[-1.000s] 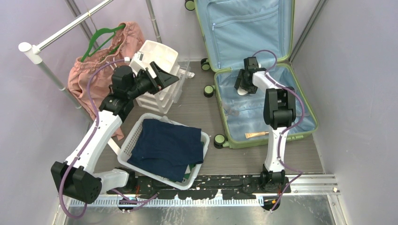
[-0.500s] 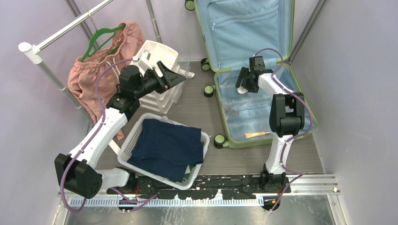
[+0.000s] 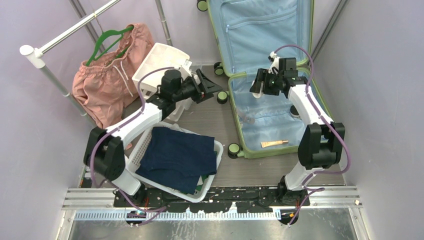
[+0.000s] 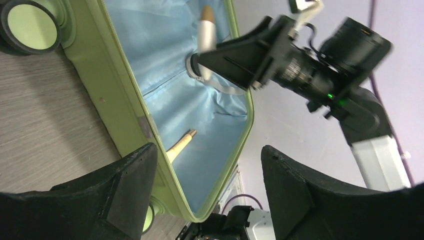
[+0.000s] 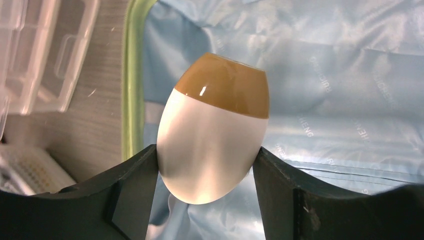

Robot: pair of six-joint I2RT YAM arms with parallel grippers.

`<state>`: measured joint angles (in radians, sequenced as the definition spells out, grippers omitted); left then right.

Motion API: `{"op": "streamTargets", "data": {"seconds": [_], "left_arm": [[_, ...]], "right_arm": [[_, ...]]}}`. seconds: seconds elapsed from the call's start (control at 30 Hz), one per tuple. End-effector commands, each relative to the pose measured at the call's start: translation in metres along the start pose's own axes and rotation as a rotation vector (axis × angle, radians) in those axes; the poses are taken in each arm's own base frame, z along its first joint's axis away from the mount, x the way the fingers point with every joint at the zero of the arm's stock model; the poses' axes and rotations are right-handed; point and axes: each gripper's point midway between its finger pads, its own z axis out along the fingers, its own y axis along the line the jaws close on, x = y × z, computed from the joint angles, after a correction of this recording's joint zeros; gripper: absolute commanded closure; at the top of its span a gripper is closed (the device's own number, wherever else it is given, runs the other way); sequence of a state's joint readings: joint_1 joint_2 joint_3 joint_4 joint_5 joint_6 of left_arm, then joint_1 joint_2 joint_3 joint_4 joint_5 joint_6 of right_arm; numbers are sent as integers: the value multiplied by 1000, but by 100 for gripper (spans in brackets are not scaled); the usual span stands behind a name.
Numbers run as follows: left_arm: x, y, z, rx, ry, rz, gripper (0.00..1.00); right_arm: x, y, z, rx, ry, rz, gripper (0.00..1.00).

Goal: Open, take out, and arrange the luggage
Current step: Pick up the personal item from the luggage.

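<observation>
The light-green suitcase (image 3: 233, 107) lies open, its lid leaning on the back wall and its blue lining (image 3: 272, 117) showing. My right gripper (image 3: 258, 87) hovers over the lower half's back left corner. In the right wrist view it (image 5: 205, 172) is shut on a white bottle with a brown cap (image 5: 212, 135). My left gripper (image 3: 212, 86) is open and empty just left of the suitcase's left rim. In the left wrist view it (image 4: 210, 170) faces the green rim (image 4: 120, 90), with the bottle (image 4: 205, 30) beyond. A beige tube (image 3: 274, 143) lies in the suitcase near its front edge.
A white perforated basket (image 3: 140, 145) holding a dark blue garment (image 3: 177, 157) sits at the front left. A white drawer unit (image 3: 157, 62) stands behind my left arm. Pink shorts (image 3: 107, 75) hang on a green hanger from a rail (image 3: 65, 35). Walls close in on both sides.
My left arm has swung right from the drawer unit to the suitcase's left rim. My right arm has drawn its elbow back and raised the bottle it holds well up.
</observation>
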<state>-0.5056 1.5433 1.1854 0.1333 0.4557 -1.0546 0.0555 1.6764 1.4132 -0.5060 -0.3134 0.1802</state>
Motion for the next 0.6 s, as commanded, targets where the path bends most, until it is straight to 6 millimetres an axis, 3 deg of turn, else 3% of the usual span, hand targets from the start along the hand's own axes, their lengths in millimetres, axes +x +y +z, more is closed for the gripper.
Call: {"op": "streamTargets", "data": {"seconds": [0.0, 0.27, 0.4, 0.57], "left_arm": [[-20, -39, 25, 119, -46, -2, 25], [-11, -37, 75, 154, -4, -90, 26], [-7, -40, 92, 160, 17, -104, 26], [6, -28, 109, 79, 57, -129, 27]], "right_arm": [[3, 25, -34, -160, 1, -144, 74], [15, 49, -55, -312, 14, -200, 76], [17, 61, -62, -380, 16, -222, 76], [13, 70, -68, -432, 12, -242, 76]]}}
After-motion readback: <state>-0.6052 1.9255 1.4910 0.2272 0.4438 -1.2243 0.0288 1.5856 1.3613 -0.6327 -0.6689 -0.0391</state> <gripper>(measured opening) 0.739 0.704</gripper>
